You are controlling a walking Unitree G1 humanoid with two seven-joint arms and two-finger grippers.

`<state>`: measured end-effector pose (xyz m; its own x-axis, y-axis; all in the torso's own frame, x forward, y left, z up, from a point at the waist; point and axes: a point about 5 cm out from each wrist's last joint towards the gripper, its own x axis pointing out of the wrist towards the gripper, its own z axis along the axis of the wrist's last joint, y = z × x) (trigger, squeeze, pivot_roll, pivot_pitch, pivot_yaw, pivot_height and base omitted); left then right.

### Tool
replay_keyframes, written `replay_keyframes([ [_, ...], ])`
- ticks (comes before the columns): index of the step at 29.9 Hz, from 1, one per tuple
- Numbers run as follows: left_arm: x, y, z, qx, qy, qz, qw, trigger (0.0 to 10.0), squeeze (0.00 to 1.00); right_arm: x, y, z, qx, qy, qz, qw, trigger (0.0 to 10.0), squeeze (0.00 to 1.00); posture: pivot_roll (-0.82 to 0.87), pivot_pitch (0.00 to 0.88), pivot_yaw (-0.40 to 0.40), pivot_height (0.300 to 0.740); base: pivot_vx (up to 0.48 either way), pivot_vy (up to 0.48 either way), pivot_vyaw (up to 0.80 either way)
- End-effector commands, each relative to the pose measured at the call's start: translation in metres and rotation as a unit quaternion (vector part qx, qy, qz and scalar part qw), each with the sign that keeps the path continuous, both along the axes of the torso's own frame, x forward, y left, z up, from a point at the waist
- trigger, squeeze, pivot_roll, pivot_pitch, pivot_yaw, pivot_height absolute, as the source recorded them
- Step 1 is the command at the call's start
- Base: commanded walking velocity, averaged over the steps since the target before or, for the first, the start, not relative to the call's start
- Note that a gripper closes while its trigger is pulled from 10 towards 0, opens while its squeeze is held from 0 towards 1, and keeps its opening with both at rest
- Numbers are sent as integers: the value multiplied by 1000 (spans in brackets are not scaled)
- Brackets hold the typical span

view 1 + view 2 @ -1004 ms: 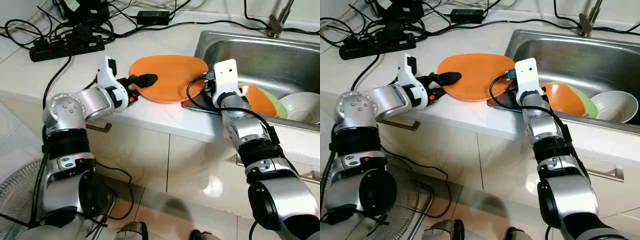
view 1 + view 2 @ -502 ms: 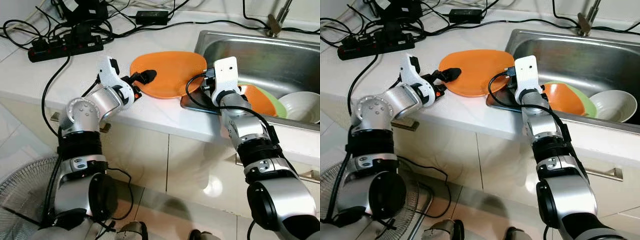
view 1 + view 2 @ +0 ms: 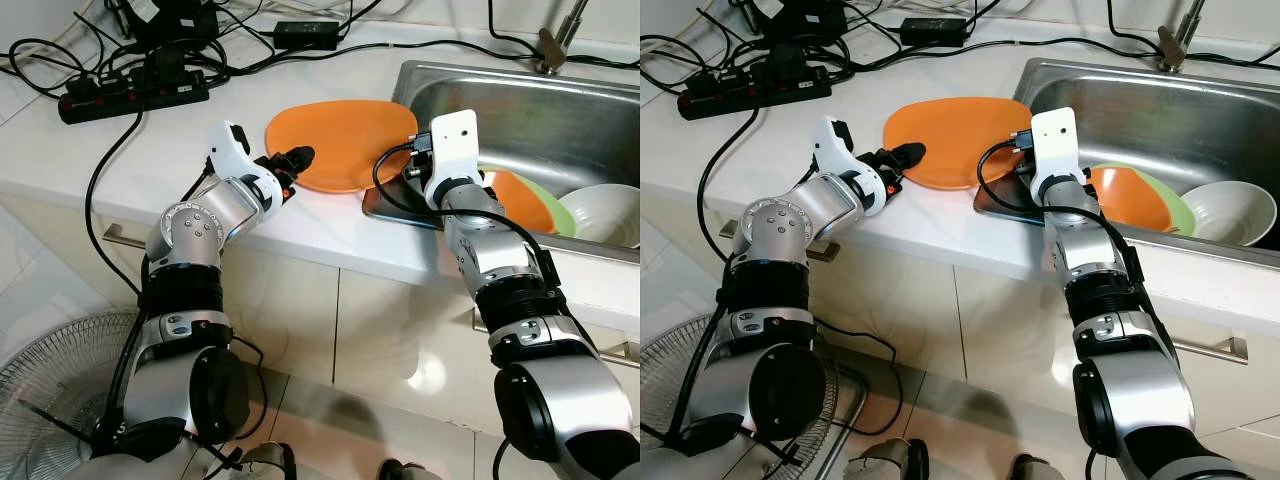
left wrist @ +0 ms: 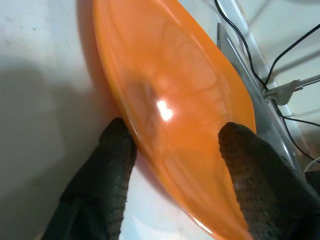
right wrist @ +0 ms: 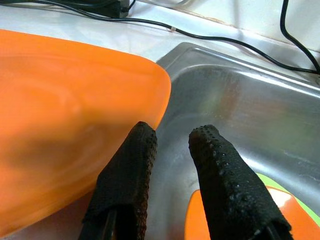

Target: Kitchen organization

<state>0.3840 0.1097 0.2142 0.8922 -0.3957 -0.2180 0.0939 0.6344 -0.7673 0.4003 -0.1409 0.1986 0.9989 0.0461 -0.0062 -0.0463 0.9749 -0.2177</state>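
Observation:
An orange plate lies on the white counter, its right edge reaching the sink's corner. My left gripper is at the plate's left rim, open around it. One finger sits under the rim and the other finger lies on top. My right gripper hovers at the plate's right edge, above the sink's rim. Its fingers are slightly apart and hold nothing. In the left eye view the white wrist mount hides most of it.
The steel sink holds an orange bowl on a green plate, and a white bowl. A faucet stands behind it. A power strip and cables lie at the counter's back left. A fan stands on the floor.
My left elbow has swung in toward the counter while the gripper stays on the plate's rim. The plate has slid slightly toward the sink. The right arm has hardly moved.

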Motion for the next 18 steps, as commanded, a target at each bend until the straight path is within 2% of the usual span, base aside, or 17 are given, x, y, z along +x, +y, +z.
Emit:
replay_keyframes([
  [1,2,-3,7,-13,-6,-5,1000,0,0,-1,0,-1,8,5,2,1000,10000,0,121,113,80,740,0,0,0],
  [18,4,-9,9,-33,-5,-10,999,0,0,-1,1,0,13,4,7,1000,10000,0,115,110,79,740,0,0,0],
])
